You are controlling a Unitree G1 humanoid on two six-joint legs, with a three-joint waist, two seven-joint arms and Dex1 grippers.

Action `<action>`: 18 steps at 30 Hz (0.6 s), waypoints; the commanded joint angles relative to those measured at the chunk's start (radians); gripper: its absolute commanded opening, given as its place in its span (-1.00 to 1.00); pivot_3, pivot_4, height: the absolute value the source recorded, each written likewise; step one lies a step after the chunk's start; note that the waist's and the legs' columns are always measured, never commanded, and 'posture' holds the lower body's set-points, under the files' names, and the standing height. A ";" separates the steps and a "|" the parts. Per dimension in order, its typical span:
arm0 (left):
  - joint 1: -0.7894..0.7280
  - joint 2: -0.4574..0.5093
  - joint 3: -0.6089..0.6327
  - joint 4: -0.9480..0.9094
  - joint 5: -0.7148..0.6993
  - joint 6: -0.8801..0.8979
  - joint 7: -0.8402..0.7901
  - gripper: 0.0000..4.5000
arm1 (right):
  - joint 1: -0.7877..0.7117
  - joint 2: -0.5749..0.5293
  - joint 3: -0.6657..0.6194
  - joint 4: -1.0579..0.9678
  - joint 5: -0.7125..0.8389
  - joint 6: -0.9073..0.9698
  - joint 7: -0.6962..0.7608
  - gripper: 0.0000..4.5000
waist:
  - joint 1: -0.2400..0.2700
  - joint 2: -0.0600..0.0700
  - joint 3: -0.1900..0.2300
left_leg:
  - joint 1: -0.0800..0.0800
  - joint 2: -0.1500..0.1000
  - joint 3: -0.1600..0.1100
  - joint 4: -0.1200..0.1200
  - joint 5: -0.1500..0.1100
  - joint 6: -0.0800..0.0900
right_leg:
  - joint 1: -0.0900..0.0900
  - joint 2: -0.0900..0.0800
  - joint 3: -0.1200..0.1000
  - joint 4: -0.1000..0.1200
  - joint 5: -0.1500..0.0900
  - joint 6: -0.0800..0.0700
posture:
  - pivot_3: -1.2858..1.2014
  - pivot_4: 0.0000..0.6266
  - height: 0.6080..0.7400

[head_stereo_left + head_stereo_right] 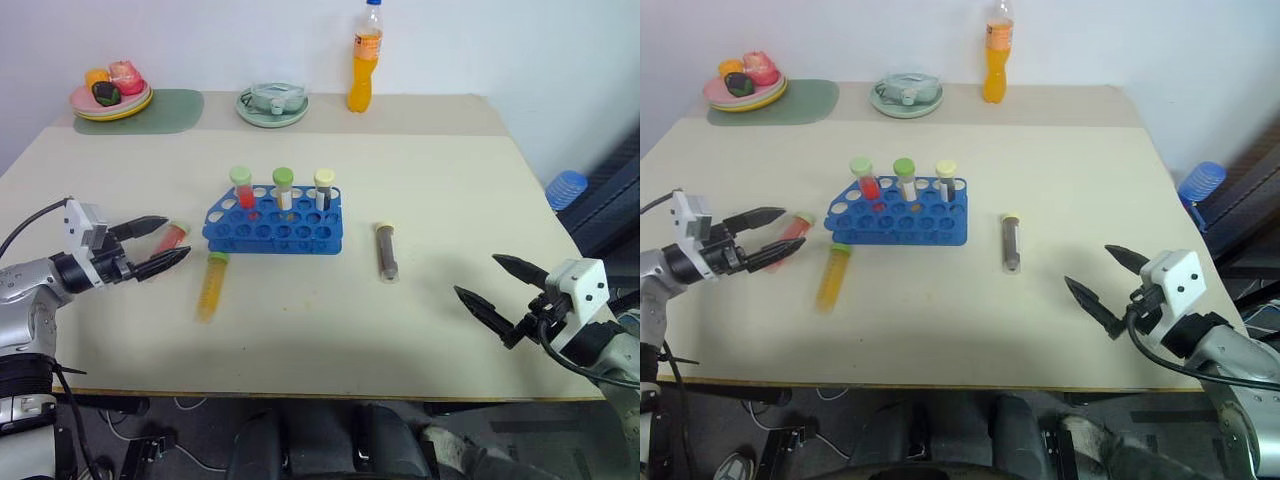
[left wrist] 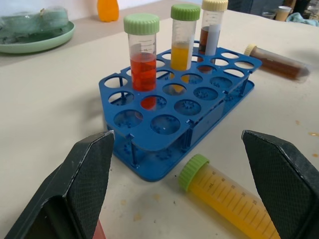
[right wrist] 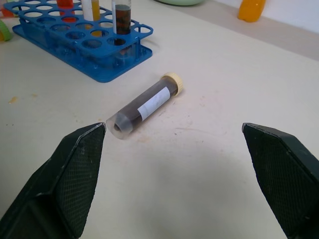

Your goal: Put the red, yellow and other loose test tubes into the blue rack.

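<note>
Both our grippers, left (image 1: pixel 160 243) and right (image 1: pixel 488 285), gape empty; the red tube (image 1: pixel 172 236) may roll when nudged.

Pretty bright, even light all round, looks like soft overhead room lighting, nothing harsh. The table (image 1: pixel 440 200) comes out a flat pale cream with no hot spots. Shadows are faint and blurry-edged: a soft dark patch sits under the blue rack (image 1: pixel 275 232) and a thin one hugs the brown tube (image 1: pixel 386 251). The orange bottle (image 1: pixel 366 58) glows a bit against the white wall. In the head views things are slightly soft and grainy. The wrist views are sharper in the middle distance, while the black fingers (image 2: pixel 75 191) up close go a bit soft. The wrist views' far background is out of focus.
</note>
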 commanded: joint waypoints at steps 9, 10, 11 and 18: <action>-0.019 0.008 0.016 -0.050 -0.016 0.003 -0.008 0.85 | -0.049 -0.012 0.010 -0.060 0.035 0.027 -0.026 1.00 | 0.001 0.000 0.000 | 0.000 0.000 0.000 0.000 0.000 0.000 | 0.000 0.000 0.000 0.000 0.000 0.001 | 0.03 -0.52 1.00; -0.021 0.004 0.016 -0.058 -0.019 0.001 -0.008 0.85 | -0.057 -0.012 0.016 -0.064 0.033 0.029 -0.032 1.00 | 0.001 0.000 0.000 | 0.000 0.000 0.000 0.000 0.000 0.000 | 0.000 0.000 0.000 0.000 0.001 0.001 | 0.03 -0.52 1.00; -0.023 0.001 0.012 -0.068 -0.025 0.001 -0.017 0.85 | -0.068 -0.014 0.022 -0.067 0.032 0.035 -0.039 1.00 | 0.001 0.000 0.000 | 0.000 0.000 0.000 0.000 0.000 0.000 | 0.000 0.000 0.000 0.000 0.001 0.001 | 0.03 -0.52 1.00; -0.054 -0.026 -0.028 -0.140 -0.051 -0.008 -0.093 0.85 | -0.208 -0.086 0.119 -0.139 -0.045 0.297 -0.242 1.00 | 0.000 0.000 0.000 | 0.000 0.000 0.000 0.000 0.000 0.000 | 0.000 0.000 0.000 0.000 0.000 0.000 | 0.03 -0.52 1.00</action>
